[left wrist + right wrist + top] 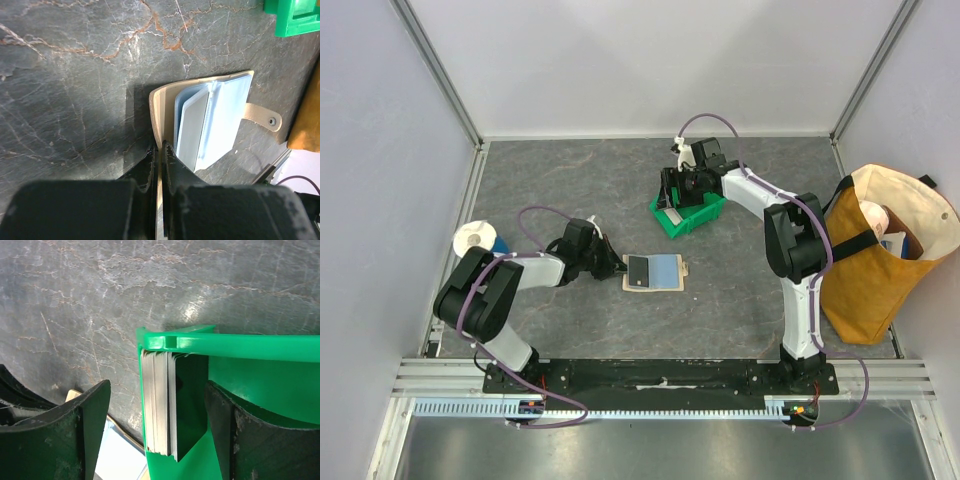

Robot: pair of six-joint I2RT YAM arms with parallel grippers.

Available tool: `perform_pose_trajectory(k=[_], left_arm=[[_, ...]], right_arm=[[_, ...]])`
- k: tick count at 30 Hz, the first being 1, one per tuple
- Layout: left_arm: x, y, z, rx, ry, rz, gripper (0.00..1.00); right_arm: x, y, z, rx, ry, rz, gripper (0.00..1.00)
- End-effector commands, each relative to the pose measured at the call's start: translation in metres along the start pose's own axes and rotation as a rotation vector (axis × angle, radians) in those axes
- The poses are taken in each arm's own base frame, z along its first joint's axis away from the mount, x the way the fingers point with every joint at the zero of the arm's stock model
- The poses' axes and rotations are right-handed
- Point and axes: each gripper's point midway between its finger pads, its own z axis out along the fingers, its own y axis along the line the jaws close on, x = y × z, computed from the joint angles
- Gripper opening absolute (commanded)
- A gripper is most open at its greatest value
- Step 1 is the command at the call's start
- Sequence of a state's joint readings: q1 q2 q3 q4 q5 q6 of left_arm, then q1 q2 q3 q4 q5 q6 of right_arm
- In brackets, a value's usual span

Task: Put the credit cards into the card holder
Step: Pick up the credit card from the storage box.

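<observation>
Stack of credit cards point(159, 405) sat tight against green bin point(230, 342) corner wall; tabletop point(75, 315) outside that wall lay open.

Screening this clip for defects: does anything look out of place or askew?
Nothing spilled or damaged. One oddity: the open right gripper straddles a wall of the green bin, one finger outside, one inside, with the credit cards stacked between. The left gripper pinches the open card holder.
</observation>
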State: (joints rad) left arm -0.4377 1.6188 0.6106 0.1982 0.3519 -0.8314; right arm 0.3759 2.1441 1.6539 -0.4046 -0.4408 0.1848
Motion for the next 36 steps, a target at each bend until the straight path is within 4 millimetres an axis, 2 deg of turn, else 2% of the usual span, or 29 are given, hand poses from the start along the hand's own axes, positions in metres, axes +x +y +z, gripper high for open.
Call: perform_pose_trajectory(k=[1,7,12,17,27,32,36], left_arm=[[0.008,0.013,0.004,-0.036,0.037,0.022,0.02],[0.006,0.011,0.005,-0.033,0.037,0.02,0.02],[0.008,0.013,0.004,-0.035,0.042,0.018,0.02],[0.007,0.014,0.004,-0.036,0.04,0.016,0.02],[0.008,0.015,0.005,-0.037,0.043,0.012,0.02],[0.008,0.015,0.005,-0.036,0.045,0.012,0.02],[0.008,0.015,0.005,-0.037,0.045,0.011,0.02]], right_arm=[[-0.008,0.016,-0.003,-0.079,0.002,-0.03,0.81],[-0.003,0.02,-0.005,-0.1,0.028,-0.025,0.78],[0.001,0.009,-0.001,-0.055,0.045,-0.03,0.8],[0.005,0.019,-0.003,-0.098,0.069,-0.033,0.78],[-0.007,0.032,-0.017,-0.125,0.043,-0.05,0.67],[-0.007,0.032,-0.019,-0.119,0.042,-0.053,0.63],[-0.007,0.028,-0.019,-0.097,0.041,-0.049,0.55]])
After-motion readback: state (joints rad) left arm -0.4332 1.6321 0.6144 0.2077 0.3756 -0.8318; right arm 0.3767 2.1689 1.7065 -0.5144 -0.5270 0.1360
